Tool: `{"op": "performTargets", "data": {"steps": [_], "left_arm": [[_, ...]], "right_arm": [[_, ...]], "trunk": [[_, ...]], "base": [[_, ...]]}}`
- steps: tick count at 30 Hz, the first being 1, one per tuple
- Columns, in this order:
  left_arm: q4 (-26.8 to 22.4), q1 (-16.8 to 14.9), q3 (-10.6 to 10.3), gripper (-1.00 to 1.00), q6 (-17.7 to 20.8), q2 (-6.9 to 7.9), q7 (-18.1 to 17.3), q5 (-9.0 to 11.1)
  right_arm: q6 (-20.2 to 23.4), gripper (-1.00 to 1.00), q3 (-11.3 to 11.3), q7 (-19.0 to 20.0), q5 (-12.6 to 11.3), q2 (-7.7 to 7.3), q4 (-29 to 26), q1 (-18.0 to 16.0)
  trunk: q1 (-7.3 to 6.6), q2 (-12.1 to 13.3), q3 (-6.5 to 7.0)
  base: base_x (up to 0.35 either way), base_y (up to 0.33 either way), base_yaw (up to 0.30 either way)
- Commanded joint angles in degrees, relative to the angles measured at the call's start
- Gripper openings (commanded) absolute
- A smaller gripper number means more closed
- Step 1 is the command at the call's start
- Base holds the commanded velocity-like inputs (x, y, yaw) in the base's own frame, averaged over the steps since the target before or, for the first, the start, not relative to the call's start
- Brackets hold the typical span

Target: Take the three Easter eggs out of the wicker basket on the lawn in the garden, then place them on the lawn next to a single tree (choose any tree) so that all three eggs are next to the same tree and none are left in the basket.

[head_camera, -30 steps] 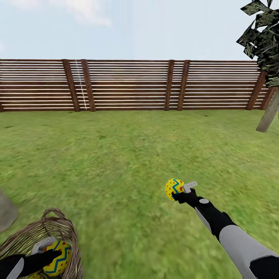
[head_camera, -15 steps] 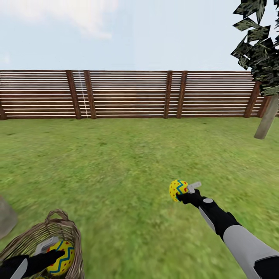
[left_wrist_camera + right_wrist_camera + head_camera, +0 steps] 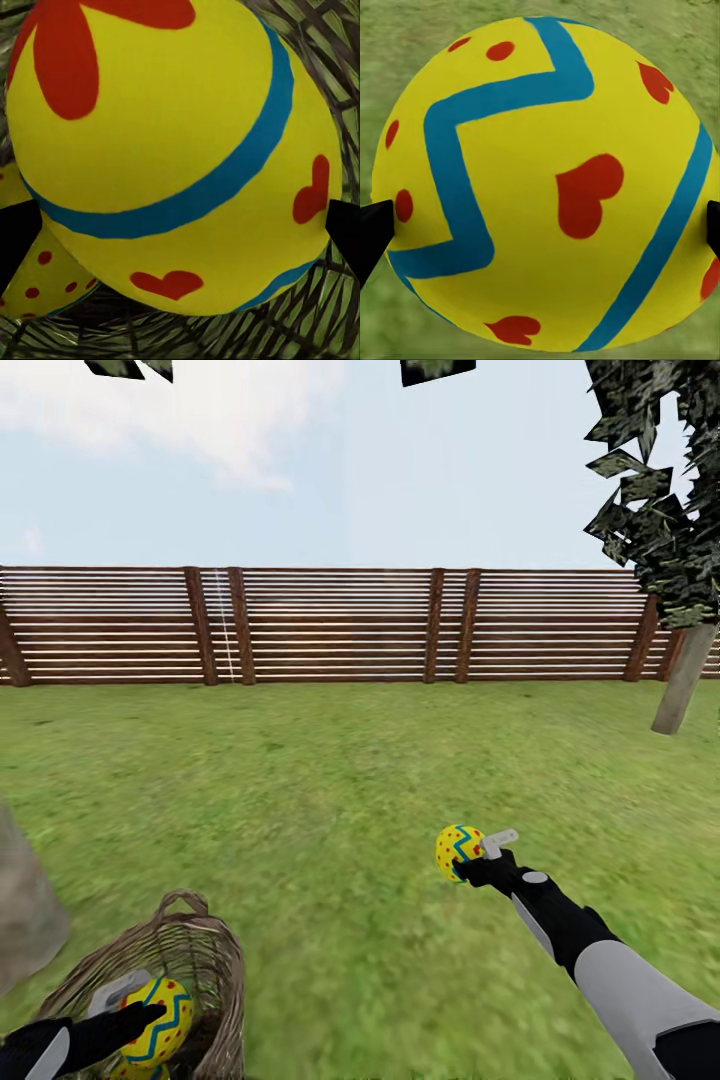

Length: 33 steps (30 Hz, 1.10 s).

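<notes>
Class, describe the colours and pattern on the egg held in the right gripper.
The egg is yellow with blue zigzag bands and red hearts and dots, clearest in the right wrist view.

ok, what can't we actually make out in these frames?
- Third egg: head view, cut off by the bottom edge, behind the left gripper's egg.
- Wicker basket floor: left wrist view, blocked by that egg.
- Near trunk: head view, blurred, cropped at the left edge.
- Far tree: crown cut off.

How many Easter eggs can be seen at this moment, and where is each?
3. One egg is held by the right gripper above the lawn; one by the left gripper over the wicker basket; a third peeks out in the basket.
</notes>
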Motion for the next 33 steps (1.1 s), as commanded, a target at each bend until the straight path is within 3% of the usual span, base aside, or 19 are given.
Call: {"op": "performTargets", "data": {"steps": [1, 23, 33], "left_arm": [[-0.03, -0.02, 0.27, -1.0, 0.5, -0.07, -0.14, 0.29], [0.01, -0.02, 0.21, -1.0, 0.48, -1.24, -0.14, 0.23], [0.03, -0.02, 0.15, -1.0, 0.49, -1.27, -0.14, 0.2]], "right_arm": [[0.35, -1.0, 0.31, 0.02, -0.56, 0.0, -0.11, -0.03], [0.35, -1.0, 0.48, 0.02, -0.59, 0.2, -0.02, -0.03], [0.37, -1.0, 0.63, 0.02, -0.54, 0.32, -0.02, -0.03]], "trunk": [[-0.06, -0.01, 0.17], [-0.63, 0.28, 5.04], [-0.89, 0.42, 7.26]], "base": [[-0.185, 0.148, 0.0], [-0.005, 0.004, 0.0], [-0.234, 0.185, 0.0]]}}
